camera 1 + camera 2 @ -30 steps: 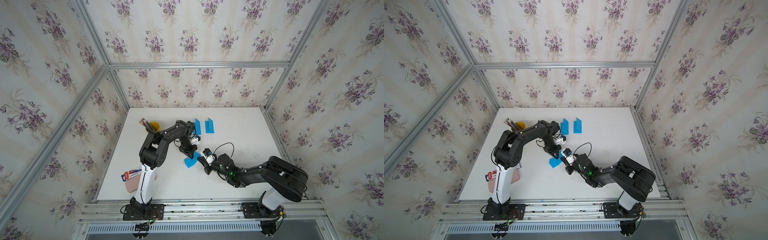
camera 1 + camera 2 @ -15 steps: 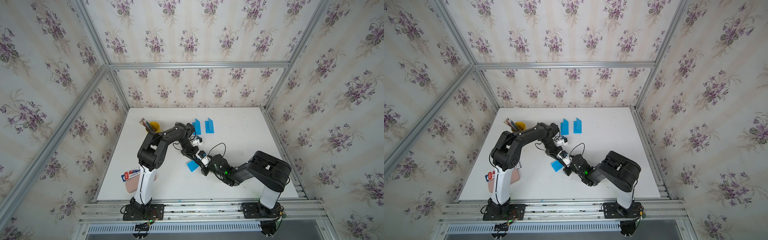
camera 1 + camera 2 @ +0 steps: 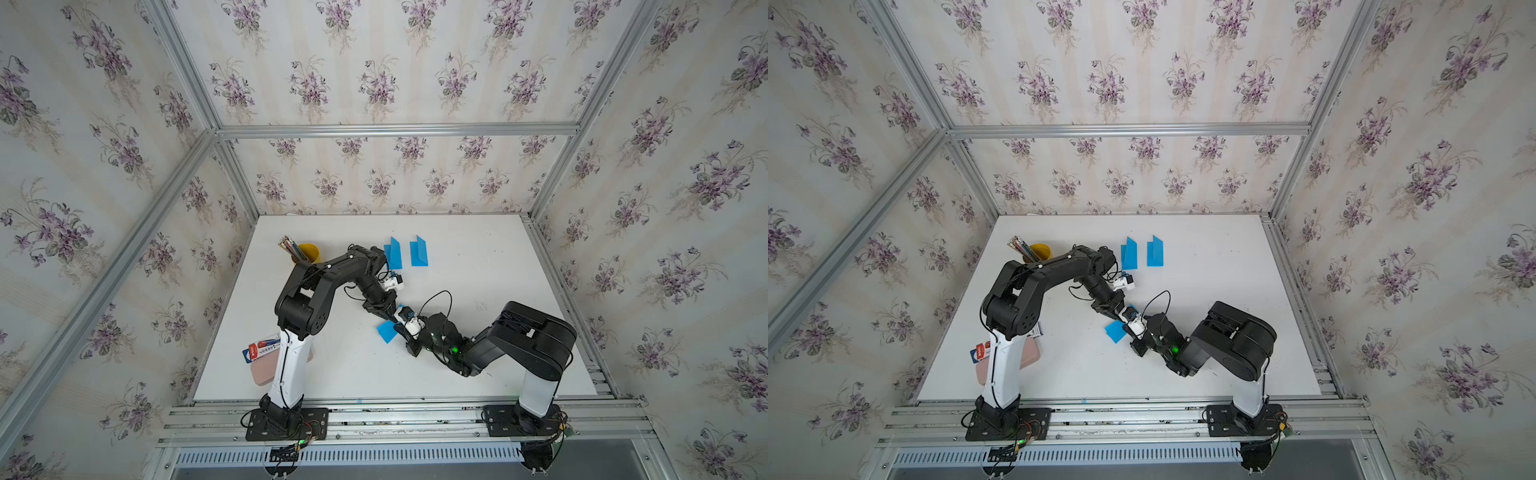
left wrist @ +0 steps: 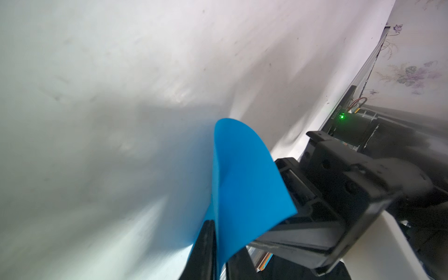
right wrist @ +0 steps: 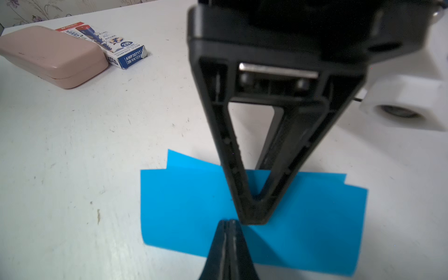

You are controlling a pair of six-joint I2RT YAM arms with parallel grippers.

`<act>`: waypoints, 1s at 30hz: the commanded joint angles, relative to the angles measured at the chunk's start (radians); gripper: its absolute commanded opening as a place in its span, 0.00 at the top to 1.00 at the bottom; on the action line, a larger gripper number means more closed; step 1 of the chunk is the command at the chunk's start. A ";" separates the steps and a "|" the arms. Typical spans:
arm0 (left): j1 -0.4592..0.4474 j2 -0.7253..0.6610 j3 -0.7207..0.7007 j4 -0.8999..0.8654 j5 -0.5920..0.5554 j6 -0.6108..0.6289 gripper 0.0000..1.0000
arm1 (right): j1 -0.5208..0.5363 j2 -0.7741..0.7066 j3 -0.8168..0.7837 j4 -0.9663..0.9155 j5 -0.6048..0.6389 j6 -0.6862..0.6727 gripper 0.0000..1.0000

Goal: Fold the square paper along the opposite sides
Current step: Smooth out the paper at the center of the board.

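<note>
Right wrist view shows the square paper (image 5: 194,213) doubled over on the surface (image 5: 97,145), the left end effector (image 5: 253,218) slightly open around it, the closed right end effector (image 5: 228,225) touching it beside, so I judge creasing comes next: pressing along the fold.

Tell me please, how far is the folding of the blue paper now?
Done: the blue paper is doubled over, its edges nearly meeting but skewed. In hand: the left fingers are slightly open around it; the right fingers are shut beside them. Remaining: the bend looks rounded, so pressing a crease and squaring the edges.
</note>
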 commanded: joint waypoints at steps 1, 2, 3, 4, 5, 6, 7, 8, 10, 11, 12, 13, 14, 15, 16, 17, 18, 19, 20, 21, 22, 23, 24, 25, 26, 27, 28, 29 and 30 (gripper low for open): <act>-0.002 0.011 0.004 -0.031 -0.036 -0.001 0.89 | -0.001 -0.015 -0.006 0.026 0.013 -0.010 1.00; -0.002 0.016 0.006 -0.034 -0.047 0.000 0.94 | 0.000 -0.027 -0.009 0.023 0.011 -0.010 1.00; -0.002 0.020 0.008 -0.037 -0.058 0.001 0.97 | 0.000 -0.040 -0.009 0.016 0.010 -0.010 1.00; -0.003 0.025 0.010 -0.044 -0.075 0.004 1.00 | 0.000 -0.057 -0.009 0.007 0.009 -0.011 1.00; -0.003 0.033 0.013 -0.049 -0.096 0.006 1.00 | 0.000 -0.075 -0.009 -0.002 0.010 -0.012 1.00; -0.003 0.038 0.016 -0.054 -0.112 0.009 1.00 | 0.001 -0.089 -0.011 -0.009 0.009 -0.014 1.00; -0.003 0.045 0.019 -0.059 -0.121 0.012 1.00 | 0.000 -0.103 -0.012 -0.014 0.013 -0.019 1.00; -0.003 0.050 0.023 -0.063 -0.125 0.018 0.99 | 0.000 -0.111 -0.015 -0.018 0.018 -0.024 1.00; -0.004 0.055 0.029 -0.065 -0.122 0.026 0.97 | 0.000 -0.104 -0.014 -0.013 0.021 -0.034 1.00; -0.003 0.055 0.028 -0.064 -0.119 0.028 0.94 | 0.000 -0.091 -0.014 -0.007 0.022 -0.036 1.00; -0.004 0.055 0.029 -0.063 -0.119 0.030 0.92 | 0.000 -0.078 -0.011 0.000 0.019 -0.036 1.00; -0.005 0.056 0.029 -0.063 -0.120 0.033 0.88 | 0.002 -0.063 -0.010 0.011 0.016 -0.035 1.00; -0.003 0.056 0.032 -0.065 -0.119 0.036 0.86 | 0.002 -0.048 -0.007 0.020 0.016 -0.035 1.00; -0.003 0.058 0.033 -0.069 -0.120 0.040 0.85 | 0.002 -0.036 -0.004 0.028 0.018 -0.036 1.00; -0.003 0.058 0.036 -0.073 -0.119 0.045 0.84 | 0.002 -0.022 0.001 0.034 0.023 -0.040 1.00; -0.003 0.058 0.035 -0.073 -0.117 0.048 0.84 | 0.002 -0.010 0.008 0.033 0.026 -0.047 1.00; -0.003 0.058 0.035 -0.073 -0.114 0.050 0.83 | 0.002 0.001 0.013 0.034 0.028 -0.052 1.00; -0.003 0.058 0.035 -0.071 -0.112 0.053 0.83 | 0.002 0.012 0.020 0.036 0.032 -0.059 1.00; -0.003 0.058 0.035 -0.068 -0.112 0.052 0.82 | 0.002 0.024 0.025 0.035 0.038 -0.065 1.00; -0.004 0.058 0.032 -0.065 -0.110 0.051 0.82 | 0.002 0.030 0.027 0.032 0.043 -0.067 1.00; -0.003 0.059 0.032 -0.062 -0.105 0.051 0.82 | 0.002 0.037 0.026 0.029 0.048 -0.067 1.00; -0.004 0.061 0.031 -0.060 -0.106 0.050 0.82 | 0.003 0.042 0.025 0.021 0.057 -0.067 1.00; -0.004 0.061 0.032 -0.059 -0.104 0.049 0.82 | 0.007 0.045 0.024 0.010 0.069 -0.070 1.00; -0.003 0.060 0.030 -0.057 -0.106 0.048 0.82 | 0.014 0.047 0.019 0.001 0.086 -0.074 1.00; -0.003 0.059 0.027 -0.052 -0.106 0.044 0.81 | 0.020 0.049 0.010 -0.002 0.103 -0.078 1.00; -0.004 0.056 0.022 -0.045 -0.105 0.041 0.81 | 0.024 0.052 0.004 -0.009 0.119 -0.079 1.00; -0.003 0.054 0.020 -0.040 -0.101 0.038 0.81 | 0.026 0.051 0.000 -0.017 0.131 -0.081 1.00; -0.003 0.053 0.017 -0.035 -0.097 0.037 0.81 | 0.029 0.054 -0.004 -0.025 0.144 -0.079 1.00; -0.003 0.054 0.016 -0.032 -0.097 0.034 0.81 | 0.031 0.053 -0.010 -0.028 0.152 -0.078 1.00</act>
